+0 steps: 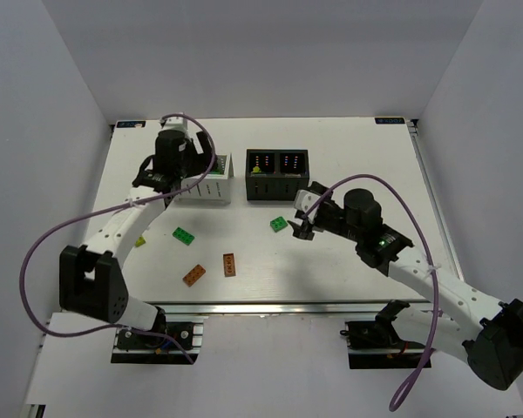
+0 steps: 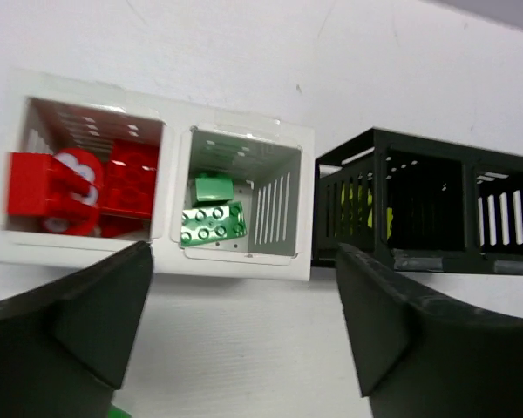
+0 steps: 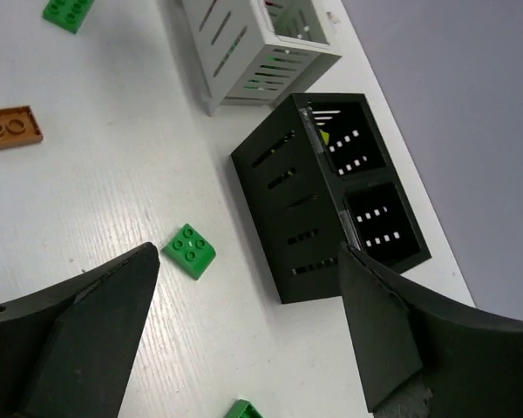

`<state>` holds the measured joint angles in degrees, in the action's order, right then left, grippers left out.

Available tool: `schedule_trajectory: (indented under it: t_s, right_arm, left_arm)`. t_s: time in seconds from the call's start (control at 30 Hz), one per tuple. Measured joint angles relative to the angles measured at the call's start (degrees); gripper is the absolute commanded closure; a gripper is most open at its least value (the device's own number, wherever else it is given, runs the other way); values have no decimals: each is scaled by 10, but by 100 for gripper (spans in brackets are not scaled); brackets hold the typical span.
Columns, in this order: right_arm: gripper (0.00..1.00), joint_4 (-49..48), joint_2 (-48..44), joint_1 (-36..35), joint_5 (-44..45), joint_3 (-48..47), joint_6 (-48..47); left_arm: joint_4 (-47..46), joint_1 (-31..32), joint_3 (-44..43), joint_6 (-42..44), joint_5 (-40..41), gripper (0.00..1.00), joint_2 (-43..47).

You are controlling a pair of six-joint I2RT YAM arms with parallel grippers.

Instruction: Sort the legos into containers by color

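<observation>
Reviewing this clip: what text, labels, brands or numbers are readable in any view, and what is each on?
Nothing can be read for sure.
Left blue label, far table corner: too small to read.
Right blue label, far table corner: too small to read.
White box, black box, other bricks: no print visible.
Red brick in white box: white print, looks like a 3.

Top view: white container (image 1: 207, 190) mostly hidden under L arm (image 1: 122, 228). R wrist view: green lego (image 3: 244, 409) cut off at 6 o'clock. L wrist: red legos (image 2: 70, 196) blurred.
</observation>
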<state>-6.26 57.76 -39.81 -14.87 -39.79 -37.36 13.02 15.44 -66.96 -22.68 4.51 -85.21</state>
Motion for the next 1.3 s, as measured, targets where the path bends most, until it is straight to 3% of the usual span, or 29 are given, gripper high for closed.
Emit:
schedule_trajectory:
  t_s: [0.23, 0.4, 0.5, 0.57, 0.7, 0.77, 0.93, 1.3]
  right_arm:
    - [14, -65, -55, 62, -2, 60, 17]
    - [48, -9, -62, 113, -53, 34, 28]
    - [55, 43, -64, 117, -89, 9, 24]
    - [54, 69, -72, 117, -108, 5, 20]
    - [28, 107, -109, 132, -148, 20, 7]
    - [24, 118, -125, 156, -162, 25, 10]
    - [24, 126, -118, 206, -180, 24, 23]
    - [37, 165, -64, 195, -169, 10, 36]
  left_arm:
    - [13, 0, 16, -36, 105, 2, 111]
    - [40, 0, 33, -56, 195, 2, 176]
    - [49, 0, 45, -68, 238, 2, 210]
    - [50, 0, 48, -78, 258, 2, 216]
    - [49, 0, 56, -94, 273, 2, 200]
    - [51, 0, 57, -100, 272, 2, 179]
    - [64, 0, 68, -110, 270, 2, 158]
    - [99, -2, 61, -121, 318, 2, 93]
